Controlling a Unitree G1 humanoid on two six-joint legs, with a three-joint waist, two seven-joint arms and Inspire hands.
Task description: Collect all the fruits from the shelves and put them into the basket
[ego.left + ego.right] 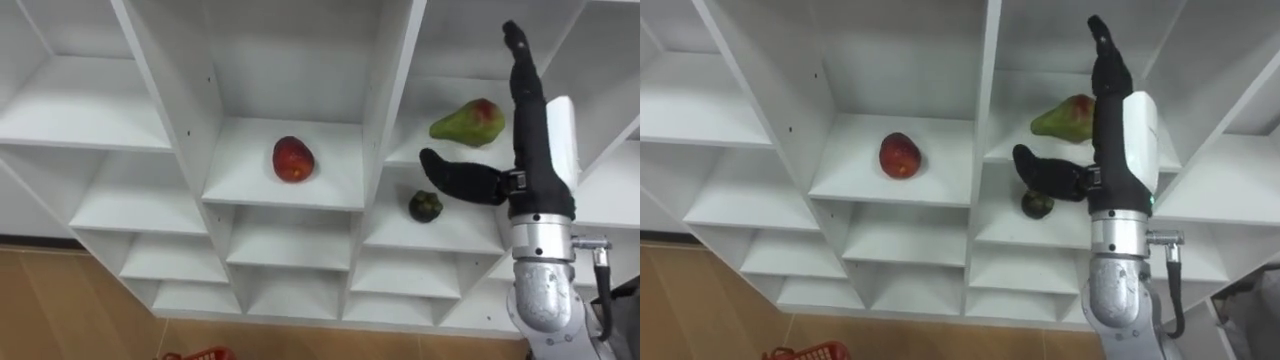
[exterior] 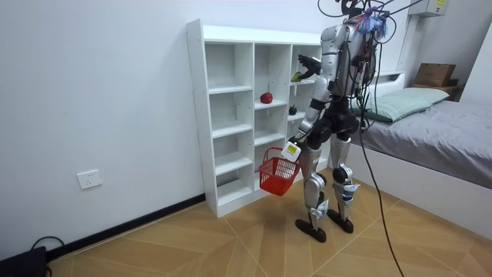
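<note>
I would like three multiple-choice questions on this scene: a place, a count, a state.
1. Where is the red basket? A) on a shelf B) hanging from the left hand C) on the floor
2. How many fruits lie on the shelves? A) one B) three C) five
3. How is the right hand? A) open B) shut on a fruit C) shut on the basket

1 B: it hangs at that hand, off the floor.
2 B: a red apple, a green-red fruit, a small dark fruit.
3 A: fingers straight, holding nothing.
</note>
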